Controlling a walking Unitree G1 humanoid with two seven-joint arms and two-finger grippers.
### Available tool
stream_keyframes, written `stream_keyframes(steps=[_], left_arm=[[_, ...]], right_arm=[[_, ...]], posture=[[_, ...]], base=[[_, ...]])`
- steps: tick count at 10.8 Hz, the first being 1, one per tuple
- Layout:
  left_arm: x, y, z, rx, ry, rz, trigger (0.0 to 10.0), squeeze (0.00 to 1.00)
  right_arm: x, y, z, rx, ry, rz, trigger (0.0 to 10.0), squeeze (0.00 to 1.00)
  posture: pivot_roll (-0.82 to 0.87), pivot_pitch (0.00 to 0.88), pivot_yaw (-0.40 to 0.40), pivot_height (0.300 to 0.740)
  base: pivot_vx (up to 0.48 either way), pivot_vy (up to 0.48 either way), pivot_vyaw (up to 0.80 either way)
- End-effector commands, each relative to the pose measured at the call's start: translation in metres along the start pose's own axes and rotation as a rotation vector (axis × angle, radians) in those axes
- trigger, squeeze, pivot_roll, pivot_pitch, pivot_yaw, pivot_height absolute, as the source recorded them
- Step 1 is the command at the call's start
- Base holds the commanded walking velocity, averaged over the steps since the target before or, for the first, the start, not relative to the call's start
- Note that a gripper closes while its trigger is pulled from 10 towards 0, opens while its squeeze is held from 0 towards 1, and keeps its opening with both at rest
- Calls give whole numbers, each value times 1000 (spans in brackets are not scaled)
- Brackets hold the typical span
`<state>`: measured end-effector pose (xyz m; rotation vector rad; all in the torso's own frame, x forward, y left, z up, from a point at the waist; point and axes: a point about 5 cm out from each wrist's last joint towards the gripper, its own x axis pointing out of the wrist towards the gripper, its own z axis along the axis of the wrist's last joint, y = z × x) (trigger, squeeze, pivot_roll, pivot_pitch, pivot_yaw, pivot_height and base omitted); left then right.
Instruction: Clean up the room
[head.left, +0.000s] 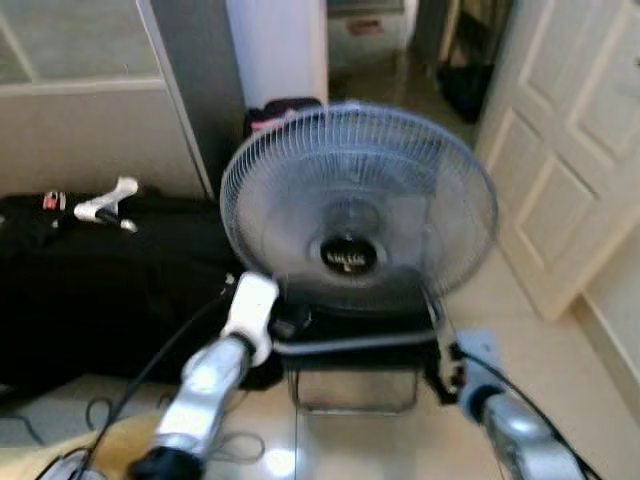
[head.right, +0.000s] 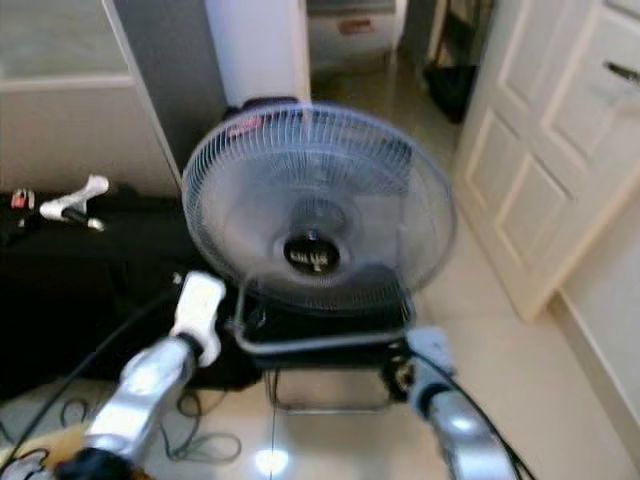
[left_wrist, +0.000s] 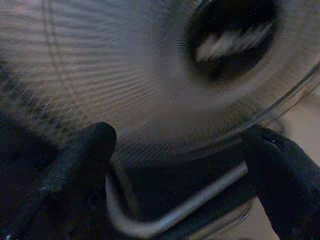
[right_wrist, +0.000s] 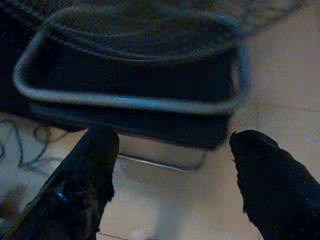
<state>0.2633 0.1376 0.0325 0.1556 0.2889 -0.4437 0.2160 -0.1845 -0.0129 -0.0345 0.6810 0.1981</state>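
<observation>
Right wrist view: right gripper (right_wrist: 172, 170) spread wide, empty, by fan (head.left: 358, 205) base; left gripper (left_wrist: 182, 165) likewise.

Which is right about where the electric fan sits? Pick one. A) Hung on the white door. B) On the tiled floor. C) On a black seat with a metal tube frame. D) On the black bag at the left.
C: the electric fan rests on the black seat with a metal tube frame, the open left claw and right claw beside it.
</observation>
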Motion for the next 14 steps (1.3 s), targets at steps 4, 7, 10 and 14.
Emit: stream_keyframes(steps=[4, 7, 10, 14], left_arm=[[-2, 3, -55, -120, 264, 97, 10000, 843], [-27, -14, -115, -135, 618, 93, 10000, 847], [-50, -38, -145, -167, 771, 84, 10000, 843], [-61, -78, -158, -176, 839, 39, 10000, 847]], right_arm=[[15, 1, -23, -3, 100, -5, 10000, 0], [18, -4, -64, 59, 337, -129, 10000, 0], [3, 16, -109, 81, 493, -106, 10000, 0], [-21, 37, -151, 100, 602, -74, 10000, 0]], posture=[[-77, 0, 25, 740], [-44, 0, 13, 740], [-22, 0, 20, 740], [-20, 0, 28, 740]], base=[[0, 0, 0], [0, 0, 0], [0, 0, 0], [0, 0, 0]])
